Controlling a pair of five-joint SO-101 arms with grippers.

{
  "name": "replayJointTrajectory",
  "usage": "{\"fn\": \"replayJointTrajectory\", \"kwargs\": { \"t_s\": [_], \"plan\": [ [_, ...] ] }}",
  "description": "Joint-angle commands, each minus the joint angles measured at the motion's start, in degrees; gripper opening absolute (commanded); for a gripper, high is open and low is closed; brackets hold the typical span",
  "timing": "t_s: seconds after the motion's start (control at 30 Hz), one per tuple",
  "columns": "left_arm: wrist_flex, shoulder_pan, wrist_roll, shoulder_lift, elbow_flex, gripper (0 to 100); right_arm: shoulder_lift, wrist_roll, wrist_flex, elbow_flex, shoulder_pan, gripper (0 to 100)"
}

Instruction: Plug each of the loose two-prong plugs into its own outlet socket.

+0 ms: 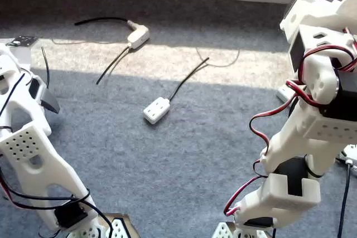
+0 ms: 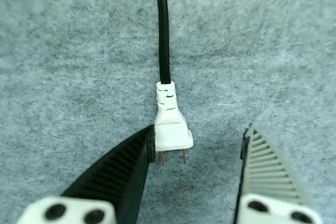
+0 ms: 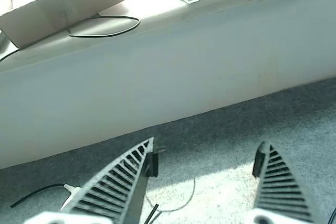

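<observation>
A white two-prong plug (image 2: pixel 171 128) on a black cord (image 2: pixel 163 24) lies on the grey carpet, prongs pointing toward my left gripper (image 2: pixel 198 135). That gripper is open around it, and the dark finger (image 2: pixel 126 166) touches the plug's side. From above, the left gripper (image 1: pixel 47 100) is low at the left edge. A white outlet socket (image 1: pixel 156 110) with a black cord lies mid-carpet. A second white plug piece (image 1: pixel 138 35) lies farther back. My right gripper (image 3: pixel 206 150) is open, raised and holding nothing, facing the wall.
A sunlit band crosses the carpet behind the outlet socket. A thin wire loop (image 1: pixel 220 62) lies there. Small white parts (image 1: pixel 350 153) sit by the right arm's base. A pale wall (image 3: pixel 168 72) bounds the far side, with a box (image 3: pixel 63 1) on the ledge above.
</observation>
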Motion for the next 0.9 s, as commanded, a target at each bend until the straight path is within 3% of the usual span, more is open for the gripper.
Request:
{"fn": "replayJointTrajectory", "kwargs": {
  "t_s": [0.0,0.3,0.53,0.7,0.87],
  "plan": [
    [-4.0,-0.7,-0.4,1.5,-1.9,26,-1.6,0.8,2.4,0.1,-0.9,28.8],
    [-6.2,-1.5,-4.8,5.1,-1.9,25,-1.6,0.8,2.4,0.1,-0.9,28.8],
    [-5.7,-1.4,-14.1,5.3,-1.9,0,-1.6,0.8,2.4,0.1,-0.8,28.8],
    [-3.1,-0.7,-14.4,5.1,-1.9,2,-1.6,0.8,2.4,0.1,-0.7,28.8],
    [1.2,4.1,-13.8,2.1,-8.2,2,-1.6,0.8,2.4,0.1,-0.7,28.8]
  ]
}}
